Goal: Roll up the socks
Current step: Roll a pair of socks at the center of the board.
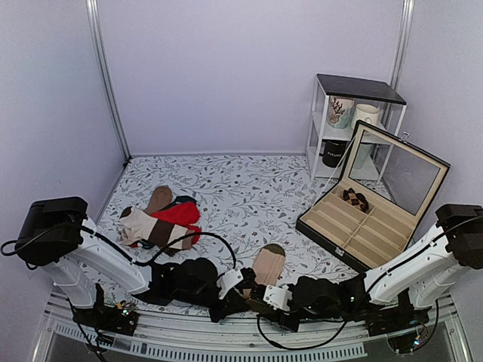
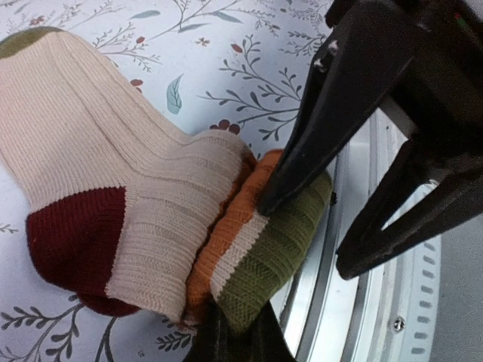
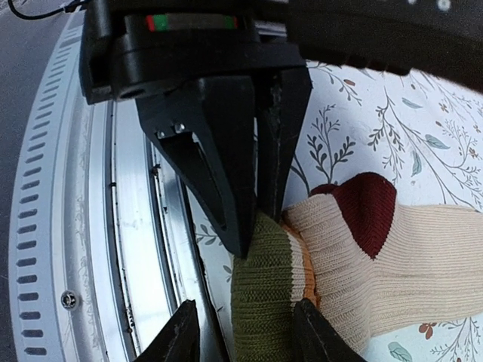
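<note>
The socks (image 1: 269, 264) lie stacked near the table's front edge, tan-beige with a maroon heel (image 2: 72, 237). Their striped legs are bunched into an olive and orange roll (image 2: 260, 253) at the near end. My left gripper (image 2: 226, 323) is shut, pinching the olive cuff; in the right wrist view the left gripper (image 3: 260, 215) comes down from above with its fingers together on the roll (image 3: 264, 294). My right gripper (image 3: 249, 332) is open and straddles the roll. One of its fingers (image 2: 294, 162) presses on the olive cloth, while the other hangs over the metal rail.
A heap of other socks, a red one (image 1: 179, 213) and a cream one with brown bands (image 1: 143, 226), lies at the left. An open black case (image 1: 362, 226) stands at the right, with a white shelf (image 1: 351, 121) holding mugs behind it. The metal rail (image 3: 128, 249) runs right beside the roll.
</note>
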